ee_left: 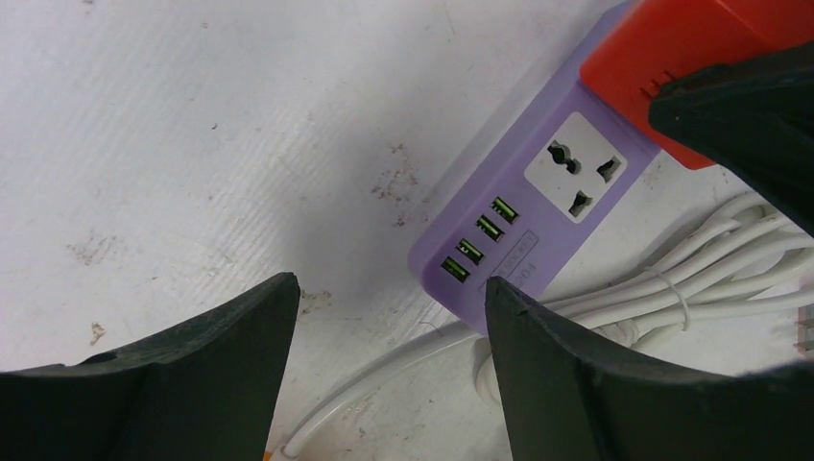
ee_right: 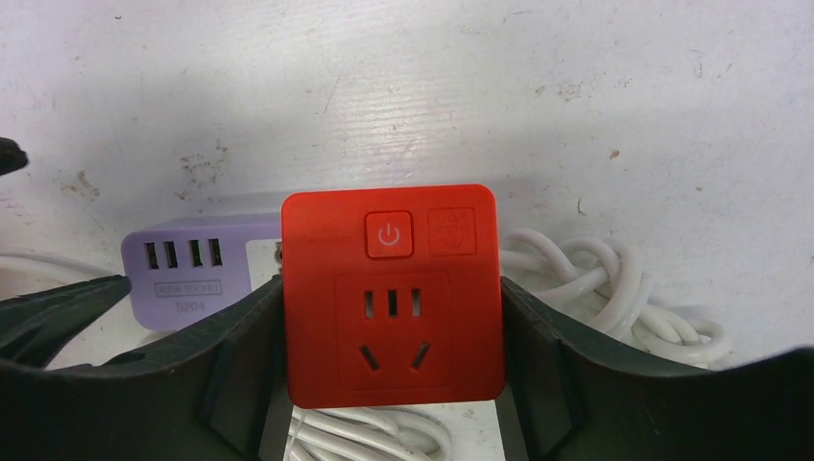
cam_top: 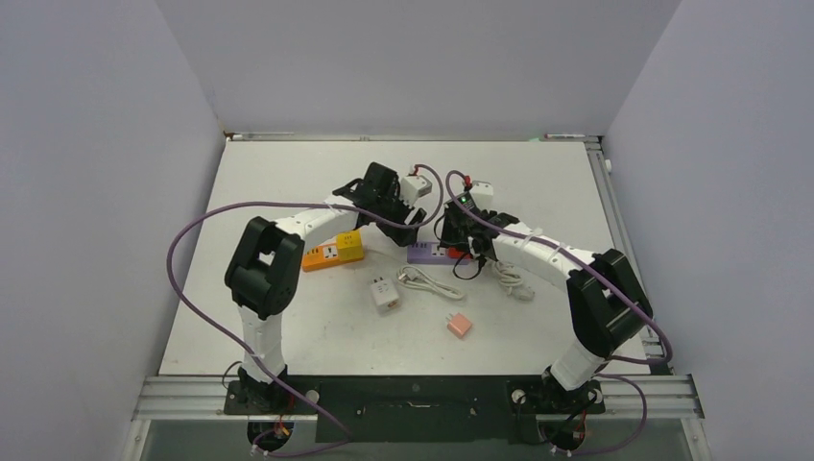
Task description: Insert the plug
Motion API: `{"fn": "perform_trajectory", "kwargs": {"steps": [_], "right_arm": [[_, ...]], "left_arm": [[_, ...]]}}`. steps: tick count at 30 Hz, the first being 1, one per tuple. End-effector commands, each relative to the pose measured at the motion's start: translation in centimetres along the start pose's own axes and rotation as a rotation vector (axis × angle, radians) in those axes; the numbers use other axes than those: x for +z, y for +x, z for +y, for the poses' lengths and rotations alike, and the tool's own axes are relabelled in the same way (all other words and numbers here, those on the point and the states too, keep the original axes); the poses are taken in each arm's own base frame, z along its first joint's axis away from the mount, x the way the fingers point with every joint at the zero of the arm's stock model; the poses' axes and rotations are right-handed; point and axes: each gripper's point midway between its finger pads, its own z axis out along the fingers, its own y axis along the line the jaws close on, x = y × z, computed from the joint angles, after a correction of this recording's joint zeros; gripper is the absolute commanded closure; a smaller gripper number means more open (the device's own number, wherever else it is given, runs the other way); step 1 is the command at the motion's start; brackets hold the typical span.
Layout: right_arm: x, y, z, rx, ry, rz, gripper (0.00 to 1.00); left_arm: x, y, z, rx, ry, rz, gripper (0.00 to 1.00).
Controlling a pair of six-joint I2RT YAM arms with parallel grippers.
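The plug (ee_right: pixel 392 293) is a red square adapter with a power button and socket holes on its face. My right gripper (ee_right: pixel 392 322) is shut on its two sides, holding it over one end of the purple power strip (ee_right: pixel 182 264). The strip (ee_left: pixel 538 211) lies flat on the table; its universal socket and USB ports show, and the red plug (ee_left: pixel 691 58) sits at its far end. My left gripper (ee_left: pixel 392 283) is open just off the strip's USB end with nothing between its fingers. From above, both grippers meet at the strip (cam_top: pixel 423 254).
A coiled white cable (ee_right: pixel 595 279) lies beside and under the strip. An orange and yellow power strip (cam_top: pixel 333 252), a white adapter (cam_top: pixel 386 294) and a small pink cube (cam_top: pixel 459 325) lie nearer the front.
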Motion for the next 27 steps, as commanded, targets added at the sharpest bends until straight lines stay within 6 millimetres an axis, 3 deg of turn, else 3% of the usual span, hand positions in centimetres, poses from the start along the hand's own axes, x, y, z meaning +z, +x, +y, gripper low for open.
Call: {"fn": "perform_trajectory", "kwargs": {"steps": [1,9,16,27], "right_arm": [[-0.3,1.0,-1.0,-0.008,0.021,-0.009,0.95],[0.1,1.1,-0.8,-0.026,0.021,0.002,0.95],[-0.7,0.0,-0.2,-0.026,-0.011,-0.031,0.95],[-1.8,0.4,0.1,0.002,-0.061,-0.121,0.95]], "left_arm": [[0.2,-1.4,-0.7,0.056,0.029,-0.015,0.35],[1.6,0.3,-0.1,0.093,-0.02,0.053,0.58],[2.6,0.3,-0.1,0.098,-0.028,0.07,0.64],[2.9,3.1,-0.2,0.108,-0.022,0.148,0.74]]}}
